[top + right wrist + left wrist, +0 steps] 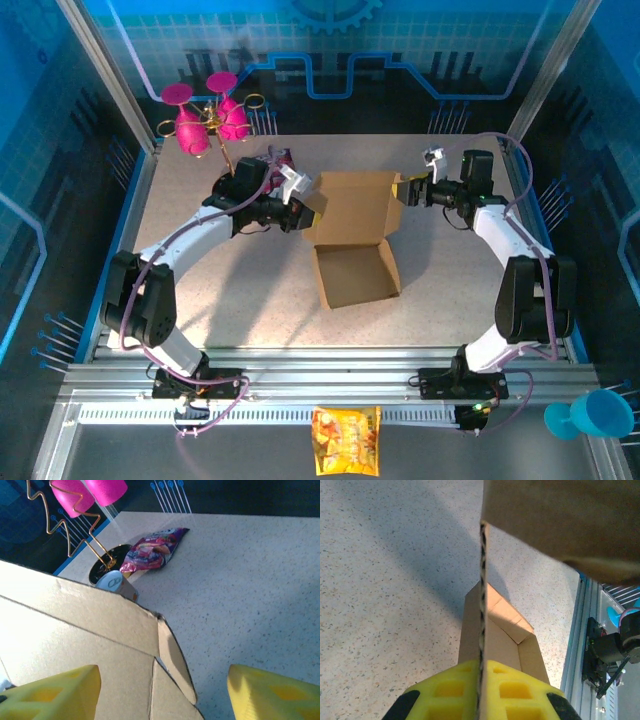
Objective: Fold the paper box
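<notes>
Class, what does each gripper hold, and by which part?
The left gripper is shut on the paper box, pinching a raised flap's edge. The right gripper is open, holding nothing.

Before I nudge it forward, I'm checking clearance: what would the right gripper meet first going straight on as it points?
The paper box: its side flap stands between the open jaws of the right gripper, so contact would probably come almost at once, though exact depth is unclear.
</notes>
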You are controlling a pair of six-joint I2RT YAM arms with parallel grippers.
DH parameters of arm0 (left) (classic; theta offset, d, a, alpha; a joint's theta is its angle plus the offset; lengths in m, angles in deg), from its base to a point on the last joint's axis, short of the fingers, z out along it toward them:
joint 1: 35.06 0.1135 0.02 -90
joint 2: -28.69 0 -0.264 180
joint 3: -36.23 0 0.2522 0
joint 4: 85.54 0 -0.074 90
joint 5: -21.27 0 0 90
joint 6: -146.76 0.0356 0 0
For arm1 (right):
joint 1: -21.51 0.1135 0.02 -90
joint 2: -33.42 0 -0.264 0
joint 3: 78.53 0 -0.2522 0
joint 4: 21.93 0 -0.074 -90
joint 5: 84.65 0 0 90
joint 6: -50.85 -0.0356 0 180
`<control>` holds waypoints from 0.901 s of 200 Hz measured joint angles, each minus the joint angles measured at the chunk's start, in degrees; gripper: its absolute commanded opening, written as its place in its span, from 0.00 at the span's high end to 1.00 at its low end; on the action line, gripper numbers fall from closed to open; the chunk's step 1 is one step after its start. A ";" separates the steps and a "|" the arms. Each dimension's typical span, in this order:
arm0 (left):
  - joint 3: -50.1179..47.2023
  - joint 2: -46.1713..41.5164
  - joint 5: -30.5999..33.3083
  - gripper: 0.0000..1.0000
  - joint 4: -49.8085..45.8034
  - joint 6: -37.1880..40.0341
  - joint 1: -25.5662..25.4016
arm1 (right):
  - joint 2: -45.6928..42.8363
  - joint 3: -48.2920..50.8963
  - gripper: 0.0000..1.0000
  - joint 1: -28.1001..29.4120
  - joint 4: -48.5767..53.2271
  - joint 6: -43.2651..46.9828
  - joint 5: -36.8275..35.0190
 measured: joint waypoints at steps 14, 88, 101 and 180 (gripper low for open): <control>0.48 0.46 -0.07 1.00 -0.46 0.48 0.09 | 0.15 1.55 0.30 -0.39 -0.42 -0.70 0.70; 2.29 2.54 -1.44 1.00 -2.62 1.44 1.11 | 4.24 5.14 0.45 -1.11 -2.89 -5.16 3.65; 2.32 2.58 -1.46 1.00 -2.86 1.46 1.11 | 5.57 5.14 0.48 -1.01 -3.93 -5.86 4.37; 2.51 3.32 -1.40 1.00 -3.32 1.22 1.70 | 7.63 5.60 0.77 1.40 -8.37 -8.81 5.42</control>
